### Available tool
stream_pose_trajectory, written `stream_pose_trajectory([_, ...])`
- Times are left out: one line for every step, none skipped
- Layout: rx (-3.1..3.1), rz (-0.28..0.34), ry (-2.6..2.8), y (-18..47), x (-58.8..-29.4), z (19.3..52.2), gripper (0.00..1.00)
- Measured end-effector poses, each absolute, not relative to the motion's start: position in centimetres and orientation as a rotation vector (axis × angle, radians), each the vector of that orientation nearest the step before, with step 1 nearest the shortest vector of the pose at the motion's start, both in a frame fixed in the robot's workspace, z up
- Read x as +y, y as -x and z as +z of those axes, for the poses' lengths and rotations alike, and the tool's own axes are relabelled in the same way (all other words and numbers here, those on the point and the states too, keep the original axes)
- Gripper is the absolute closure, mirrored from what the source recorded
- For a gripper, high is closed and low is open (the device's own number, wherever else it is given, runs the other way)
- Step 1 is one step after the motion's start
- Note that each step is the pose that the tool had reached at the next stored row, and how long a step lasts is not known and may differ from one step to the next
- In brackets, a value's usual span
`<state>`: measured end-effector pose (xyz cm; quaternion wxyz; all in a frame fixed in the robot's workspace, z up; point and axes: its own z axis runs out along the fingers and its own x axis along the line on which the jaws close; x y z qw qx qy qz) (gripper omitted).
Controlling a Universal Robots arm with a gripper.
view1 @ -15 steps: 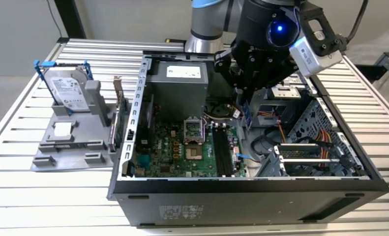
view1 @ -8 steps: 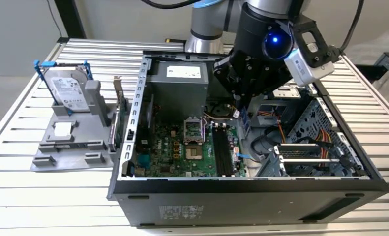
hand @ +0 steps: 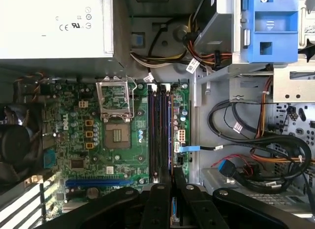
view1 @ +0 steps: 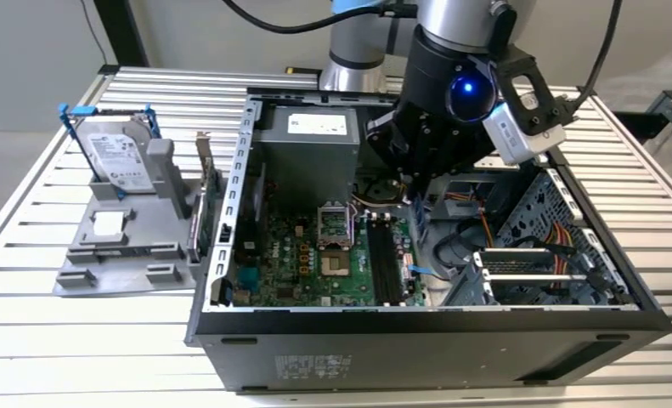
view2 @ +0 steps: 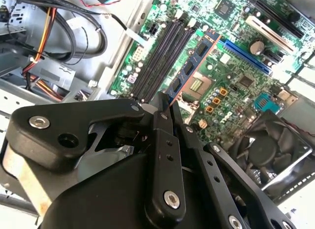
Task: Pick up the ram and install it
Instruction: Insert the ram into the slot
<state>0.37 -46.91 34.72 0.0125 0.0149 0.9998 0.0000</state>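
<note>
My jaws are pinched narrow on one end of the ram (view2: pixel 194 66). I judge it light, stiff and brittle, best held by its edges. It hangs over the memory slots (view1: pixel 383 263), which lie at three o'clock of the CPU socket (view1: pixel 336 252) in the exterior view.

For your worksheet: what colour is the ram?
The ram is blue, best in the second wrist view.

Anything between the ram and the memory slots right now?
Nothing visible. The ram, shut in the hand, hangs over the empty slots; the blue-tagged cable lies beside them.
</note>
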Motion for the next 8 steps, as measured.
stream_pose_trajectory([3.116,0.000,-0.047,-0.37,-46.91,34.68,1.00])
stream_pose_trajectory([3.116,0.000,-0.047,-0.37,-46.91,34.68,1.00])
stream_pose_trajectory([3.116,0.000,-0.047,-0.37,-46.91,34.68,1.00])
stream_pose_trajectory([3.116,0.000,-0.047,-0.38,-46.91,34.68,1.00])
stream_pose_trajectory([3.116,0.000,-0.047,-0.37,-46.91,34.67,1.00])
stream_pose_trajectory([3.116,0.000,-0.047,-0.37,-46.91,34.66,1.00])
stream_pose_trajectory([3.116,0.000,-0.047,-0.37,-46.91,34.66,1.00])
stream_pose_trajectory([3.116,0.000,-0.047,-0.37,-46.91,34.66,1.00])
